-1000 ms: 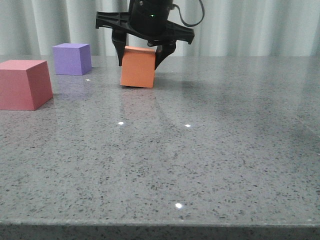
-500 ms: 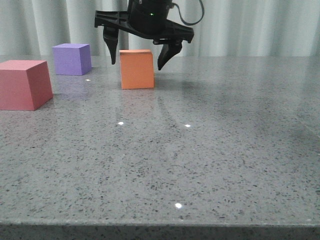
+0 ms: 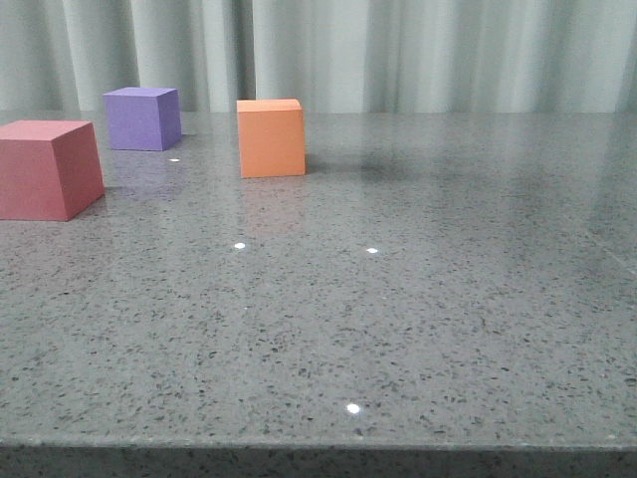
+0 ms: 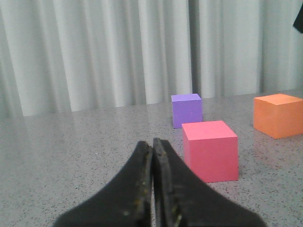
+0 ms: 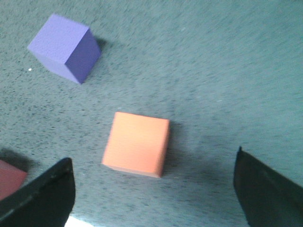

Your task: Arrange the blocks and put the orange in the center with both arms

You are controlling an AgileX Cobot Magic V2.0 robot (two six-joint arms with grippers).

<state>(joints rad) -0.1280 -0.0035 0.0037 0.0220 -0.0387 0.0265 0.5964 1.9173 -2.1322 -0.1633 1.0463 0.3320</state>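
Observation:
The orange cube [image 3: 271, 137] stands flat on the grey table, free of any gripper. The purple cube [image 3: 143, 118] stands at the far left and the red-pink cube [image 3: 48, 167] nearer at the left edge. No gripper shows in the front view. My right gripper [image 5: 153, 156] is open and empty, high above the orange cube [image 5: 137, 143], with the purple cube [image 5: 65, 47] and a corner of the red-pink cube [image 5: 9, 177] in its view. My left gripper [image 4: 152, 142] is shut and empty, low over the table, short of the red-pink cube [image 4: 210, 150], purple cube [image 4: 186, 109] and orange cube [image 4: 278, 115].
The speckled grey tabletop [image 3: 418, 299] stretches to the right and front of the cubes. A pale pleated curtain [image 3: 448, 50] hangs behind the table's far edge. A dark bit of the other arm [image 4: 298, 19] shows at the corner of the left wrist view.
The right gripper opened and let go of the orange cube, which settled flat on the table. The gripper then rose out of the front view.

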